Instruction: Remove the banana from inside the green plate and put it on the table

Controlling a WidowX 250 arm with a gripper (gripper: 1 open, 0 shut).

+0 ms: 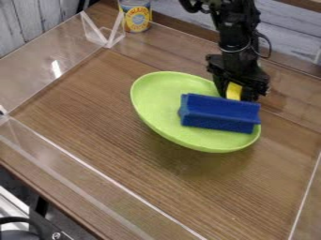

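**Yellow banana pinched at the far rim, plate tipping**

Yellow shows between the black fingers of the tool (237, 89), which points almost straight down at the far right edge of the green plate (163, 117). We read the tool as pressed together on the banana (234, 91); only a sliver of the fruit is visible, so we cannot tell how deep the grip sits. The banana is not yet out of the plate: it lies at the rim, just behind the blue ridged block (220, 112), which rests in the plate and touches or nearly touches the tool.

We note that the plate looks tilted, its near-left side raised off the bench (88, 112) as if the tool bears on the far rim.

What could go wrong, as we judge it:
- If the fingers also catch the rim, a lift drags the plate up with the banana and the block slides off.
- If downward pressure goes on, the plate may flip or skid toward the clear acrylic wall (301, 202).
- A shallow pinch on a smooth toy may let it slip back into the plate.
- The block sits close enough that a sideways pull could knock it.
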